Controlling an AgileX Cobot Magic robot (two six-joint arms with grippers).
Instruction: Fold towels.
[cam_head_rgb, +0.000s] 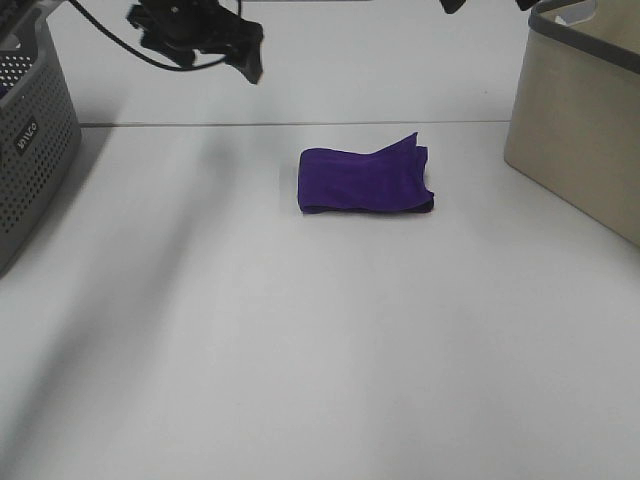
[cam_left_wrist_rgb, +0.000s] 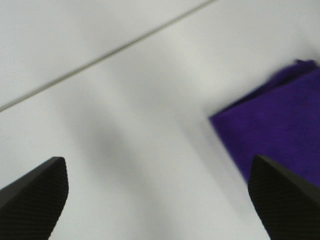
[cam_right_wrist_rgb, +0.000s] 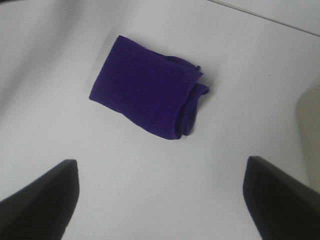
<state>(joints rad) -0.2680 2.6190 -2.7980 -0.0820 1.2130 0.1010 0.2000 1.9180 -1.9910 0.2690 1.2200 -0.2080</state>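
The deep purple towel (cam_head_rgb: 366, 181) lies folded into a small rectangle on the white table, a little right of centre and towards the back. One corner sticks up at its right end. It also shows in the left wrist view (cam_left_wrist_rgb: 280, 125) and in the right wrist view (cam_right_wrist_rgb: 150, 85). No white tag shows. My left gripper (cam_head_rgb: 245, 55) hangs high above the table at the back left, open and empty, its fingers (cam_left_wrist_rgb: 35, 192) wide apart. My right gripper (cam_right_wrist_rgb: 160, 200) is raised above the towel, open and empty; only a bit of it shows at the top edge of the exterior high view.
A dark grey perforated basket (cam_head_rgb: 30, 140) stands at the left edge. A beige bin (cam_head_rgb: 580, 130) stands at the back right. A thin seam (cam_head_rgb: 250, 124) runs across the table behind the towel.
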